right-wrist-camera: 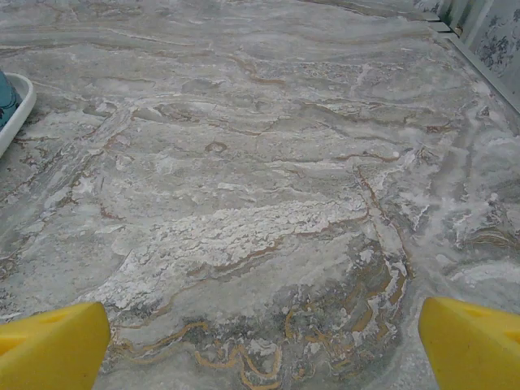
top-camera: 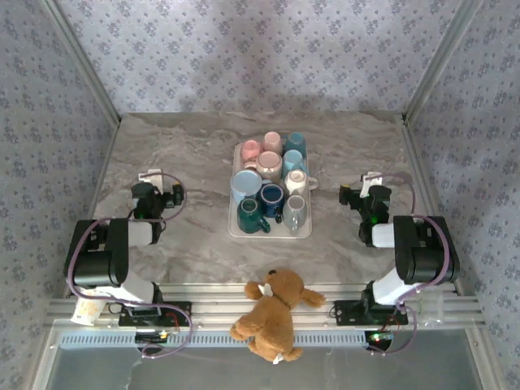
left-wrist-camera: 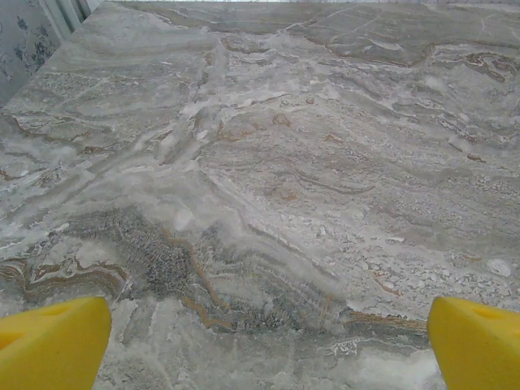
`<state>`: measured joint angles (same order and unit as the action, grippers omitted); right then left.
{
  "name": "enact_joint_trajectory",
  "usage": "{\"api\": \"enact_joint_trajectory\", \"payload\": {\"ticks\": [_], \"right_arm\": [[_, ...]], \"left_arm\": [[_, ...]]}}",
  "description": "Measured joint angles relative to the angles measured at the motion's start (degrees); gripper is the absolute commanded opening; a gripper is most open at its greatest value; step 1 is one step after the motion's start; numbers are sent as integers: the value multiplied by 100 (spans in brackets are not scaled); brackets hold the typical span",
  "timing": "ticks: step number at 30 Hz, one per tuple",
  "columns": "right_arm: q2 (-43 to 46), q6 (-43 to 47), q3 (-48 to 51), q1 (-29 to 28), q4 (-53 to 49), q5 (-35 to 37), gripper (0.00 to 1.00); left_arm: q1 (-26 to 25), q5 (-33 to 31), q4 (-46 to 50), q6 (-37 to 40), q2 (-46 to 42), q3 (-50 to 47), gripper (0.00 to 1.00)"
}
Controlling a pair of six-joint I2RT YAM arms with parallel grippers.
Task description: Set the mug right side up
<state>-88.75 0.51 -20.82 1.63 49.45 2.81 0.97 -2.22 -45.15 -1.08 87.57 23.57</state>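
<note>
1. Mugs crowd a pale tray in the overhead view, and from this height I cannot tell which one stands upside down. The tray lies between my two grippers: off to the right of the left gripper and off to the left of the right gripper, well apart from both. A teddy bear sits back behind both sets of fingers, at the near edge between the arm bases.
2. On the left wrist camera I see the yellow fingertips spread to opposite bottom corners, as wide as they go, with nothing between them. Bare marble table stretches ahead of them.
3. On the right wrist camera the yellow fingertips are likewise parted to the full and grip nothing. Ahead of them is bare marble. Far to the left of the fingers and forward, the tray's rounded rim pokes in at the frame edge, with a sliver of teal mug inside it.
</note>
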Motion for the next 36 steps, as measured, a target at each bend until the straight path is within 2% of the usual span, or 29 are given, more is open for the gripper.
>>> {"api": "enact_joint_trajectory", "payload": {"ticks": [33,36], "right_arm": [[0,0,-2,35,-11,-227,100],[96,0,-2,17,-129,-116,100]], "left_arm": [[15,46,0,0,0,0,100],[-28,-122,57,-4,-13,11,100]]}}
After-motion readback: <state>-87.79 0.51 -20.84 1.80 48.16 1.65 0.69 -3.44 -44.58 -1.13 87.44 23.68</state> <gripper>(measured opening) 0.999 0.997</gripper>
